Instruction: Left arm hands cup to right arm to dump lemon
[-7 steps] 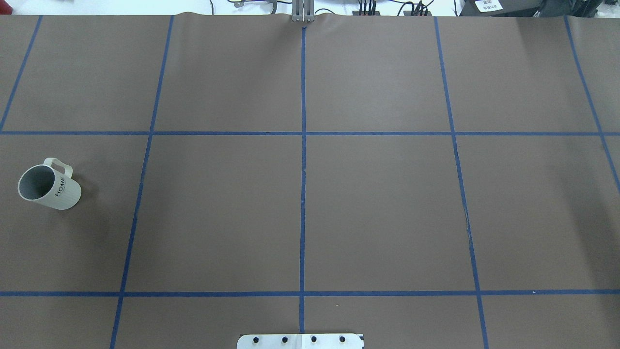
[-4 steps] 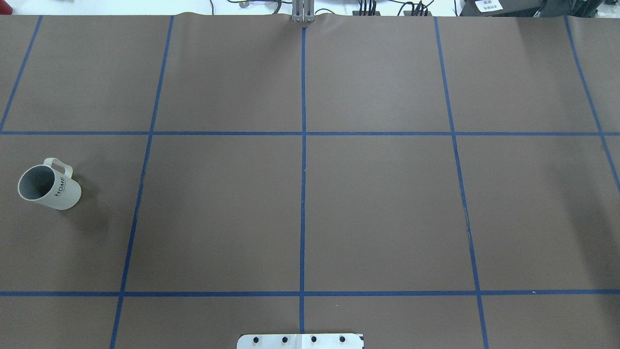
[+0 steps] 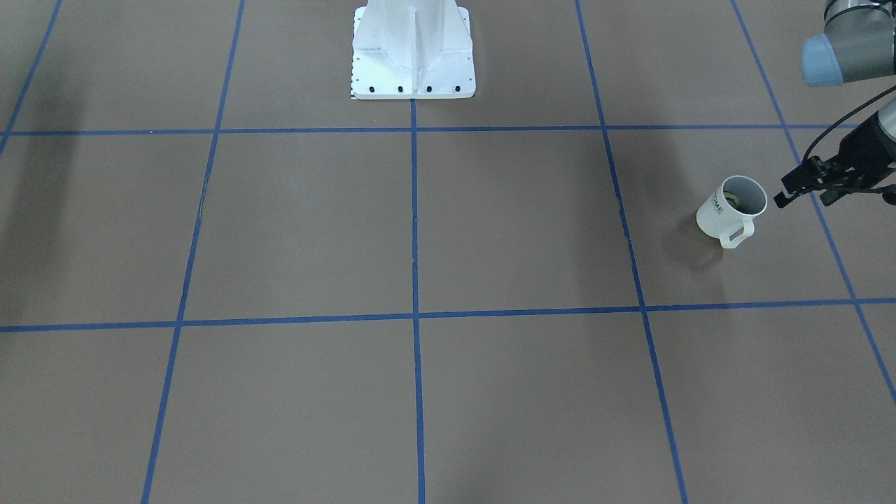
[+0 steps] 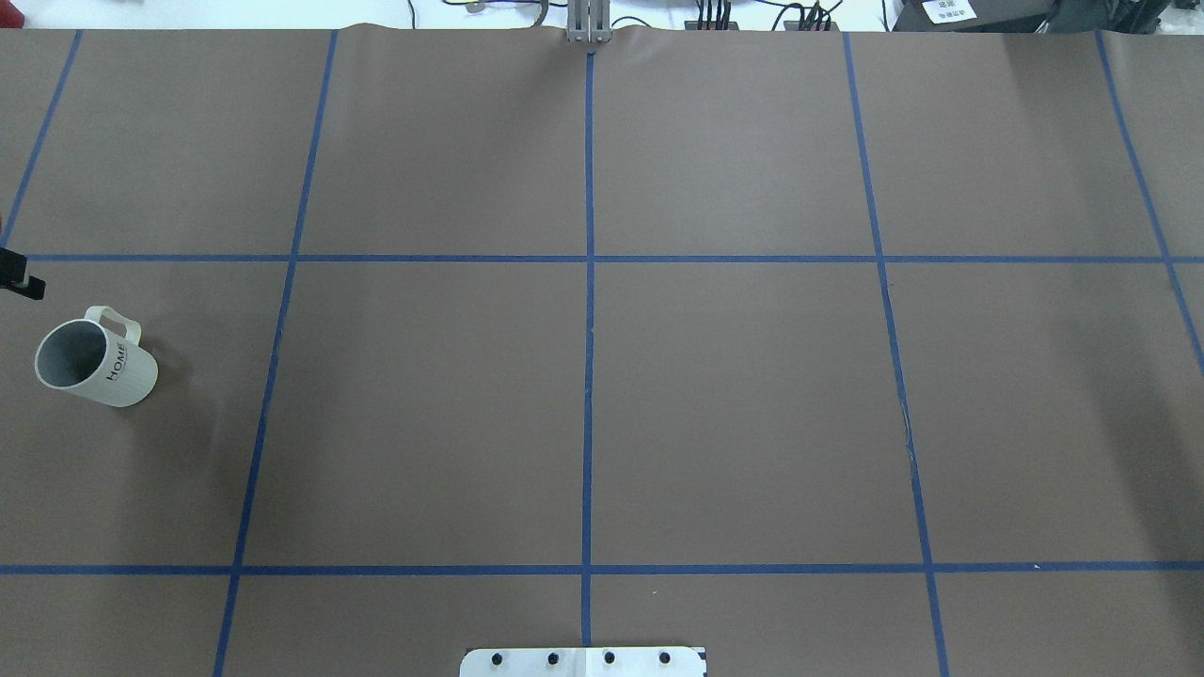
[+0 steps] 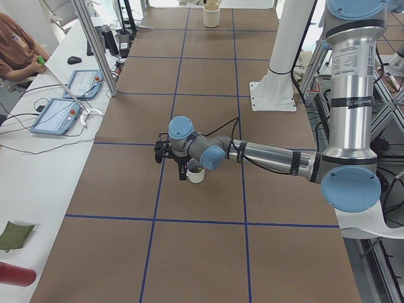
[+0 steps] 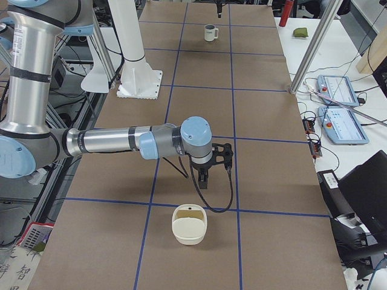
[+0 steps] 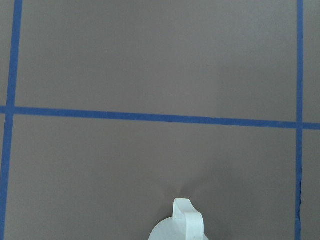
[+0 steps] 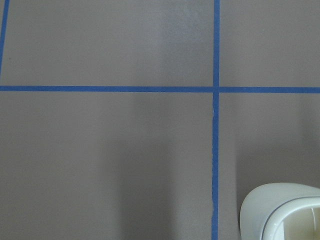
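— Brown-covered and taped into blue squares, the table (image 4: 734,395) is stretching wide. Where is the cup (image 4: 94,362) sitting?
— It is standing upright near the table's left end. The left gripper (image 3: 785,189) is hanging just beside its rim on the outer side, and it is not touching it.
— Is that gripper gripping anything?
— It is holding nothing. Its jaws are standing wide open.
— How is the cup looking?
— It is showing white outside and grey within, with its loop handle pointing away from the robot's base. The lemon (image 3: 733,199), dull yellow-green, is lying inside.
— Is it carrying any writing?
— Dark letters reading "HOME" are running up its side.
— And what is happening farther right?
— The right arm (image 6: 115,140) is reaching out over the table. The right gripper (image 6: 205,175) is pointing down near a cream container (image 6: 188,225), apart from it. It is showing only from the side, and it is wide open.
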### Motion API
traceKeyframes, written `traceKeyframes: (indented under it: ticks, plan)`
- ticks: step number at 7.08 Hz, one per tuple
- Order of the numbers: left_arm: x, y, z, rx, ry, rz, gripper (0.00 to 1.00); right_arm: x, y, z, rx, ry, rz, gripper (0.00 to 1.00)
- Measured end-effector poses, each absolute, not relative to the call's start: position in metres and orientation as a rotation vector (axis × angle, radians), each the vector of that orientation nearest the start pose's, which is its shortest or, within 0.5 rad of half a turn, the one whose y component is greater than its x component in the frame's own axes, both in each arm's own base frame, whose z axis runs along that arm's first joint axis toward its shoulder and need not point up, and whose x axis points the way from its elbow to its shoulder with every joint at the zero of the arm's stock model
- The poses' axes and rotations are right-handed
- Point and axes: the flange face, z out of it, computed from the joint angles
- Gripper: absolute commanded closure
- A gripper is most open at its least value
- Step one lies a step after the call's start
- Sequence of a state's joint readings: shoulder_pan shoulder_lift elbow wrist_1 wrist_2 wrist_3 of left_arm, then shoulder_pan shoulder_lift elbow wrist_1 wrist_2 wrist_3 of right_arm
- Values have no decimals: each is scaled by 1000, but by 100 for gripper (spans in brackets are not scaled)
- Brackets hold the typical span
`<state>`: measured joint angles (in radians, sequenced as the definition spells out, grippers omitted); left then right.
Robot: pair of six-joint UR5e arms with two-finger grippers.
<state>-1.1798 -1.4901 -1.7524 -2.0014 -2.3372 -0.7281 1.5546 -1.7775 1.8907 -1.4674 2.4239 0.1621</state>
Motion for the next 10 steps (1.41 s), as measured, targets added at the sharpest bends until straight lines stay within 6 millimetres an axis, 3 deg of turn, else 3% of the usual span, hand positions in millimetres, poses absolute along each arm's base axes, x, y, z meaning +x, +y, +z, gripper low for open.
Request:
traceKeyframes:
  ticks: [4, 6, 8, 9, 10]
  plan:
    - [166, -443, 575, -12, 858, -49, 2, 51, -416, 572, 121, -872, 69, 0]
    - [188, -434, 581, -39, 851, -1, 63, 51, -416, 570, 123, -875, 69, 0]
    - [192, -433, 584, -45, 847, 13, 76, 51, -416, 570, 124, -877, 68, 0]
    - [191, -434, 583, -42, 847, 13, 100, 51, -416, 569, 125, -880, 67, 0]
    - [185, -439, 582, -36, 848, 0, 100, 51, -416, 568, 126, -885, 66, 0]
